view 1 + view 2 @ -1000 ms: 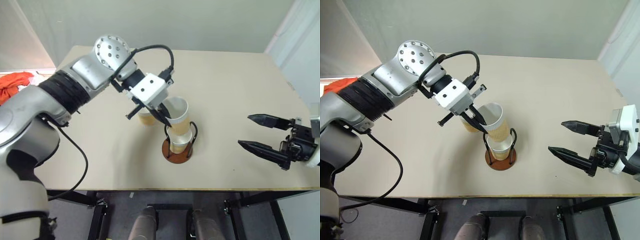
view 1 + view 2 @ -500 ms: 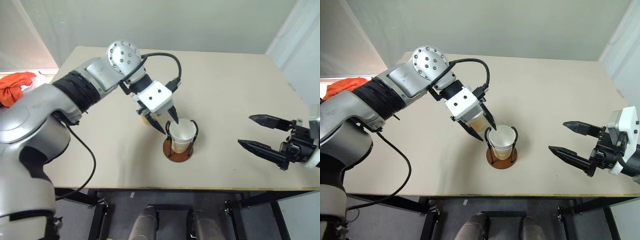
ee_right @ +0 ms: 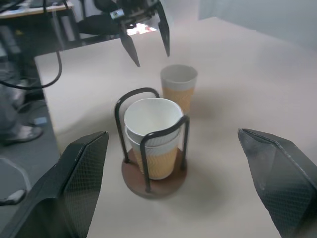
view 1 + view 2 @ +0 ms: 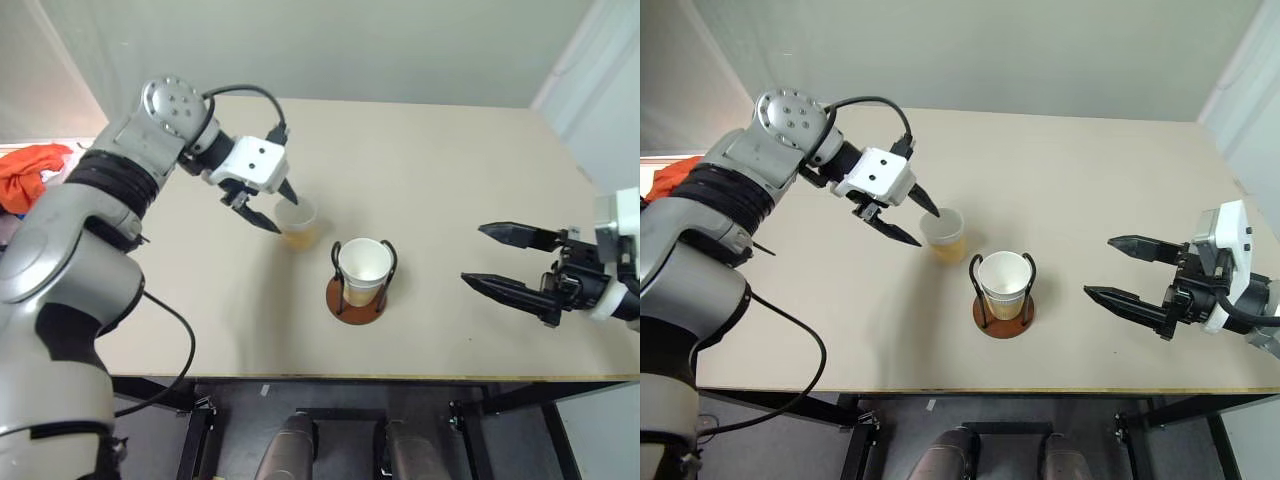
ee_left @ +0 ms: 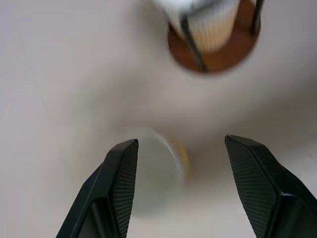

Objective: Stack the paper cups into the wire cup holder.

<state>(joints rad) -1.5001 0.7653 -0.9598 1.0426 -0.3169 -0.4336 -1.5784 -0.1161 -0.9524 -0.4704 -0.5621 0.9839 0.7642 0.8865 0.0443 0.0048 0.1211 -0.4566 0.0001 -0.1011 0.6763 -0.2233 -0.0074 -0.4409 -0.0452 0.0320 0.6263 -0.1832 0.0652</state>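
Paper cups (image 4: 362,262) already nest in the wire cup holder (image 4: 356,301) at frame centre, so I lower my empty, wide-open left gripper (image 4: 270,206) squarely around the last cup (image 4: 298,221) up-left before closing gently.

Two nested cups (image 4: 1006,282) in holder (image 4: 1002,312); third (image 4: 943,234) beside.

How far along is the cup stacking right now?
Done: two cups sit nested in the holder. In hand: nothing is held, but the open left claw hangs by the third cup, which stands on the table beside the holder. Left: grasp that cup and drop it onto the stack. The right claw waits open.
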